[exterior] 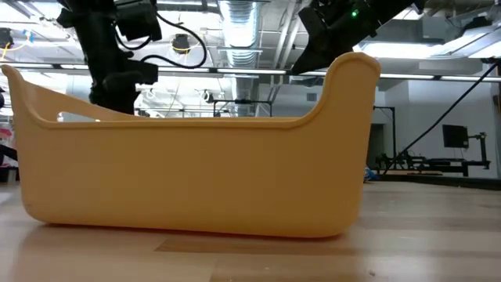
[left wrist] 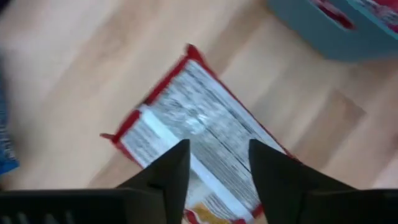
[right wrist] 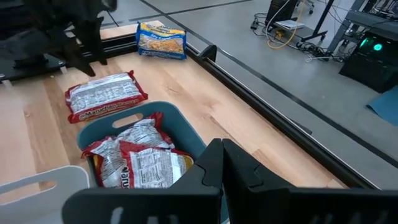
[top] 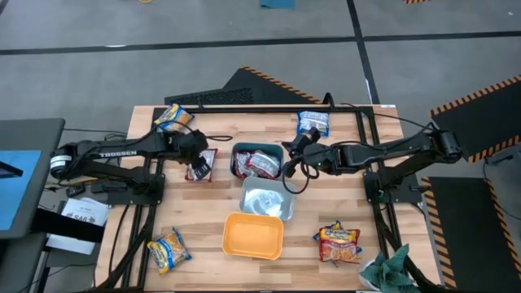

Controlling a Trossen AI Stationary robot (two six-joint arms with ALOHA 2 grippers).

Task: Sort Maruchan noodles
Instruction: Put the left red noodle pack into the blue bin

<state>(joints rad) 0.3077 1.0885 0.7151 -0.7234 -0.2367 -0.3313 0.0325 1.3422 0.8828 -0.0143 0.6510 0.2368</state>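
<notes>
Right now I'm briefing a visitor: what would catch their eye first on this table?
Probably the teal tub at the table's middle, with red-silver noodle packets inside. Just left of it, the left gripper hangs open over another red-silver packet lying on the wood. The right gripper sits shut at the tub's right rim.

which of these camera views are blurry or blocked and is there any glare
Left wrist view: motion-blurred, the red-silver packet and the open left gripper are smeared. Low view: the orange tub fills the foreground and hides the table behind it; ceiling lights glare above. High view: sharp, evenly lit. Right wrist view: clear on the teal tub; the right gripper looks shut.
</notes>
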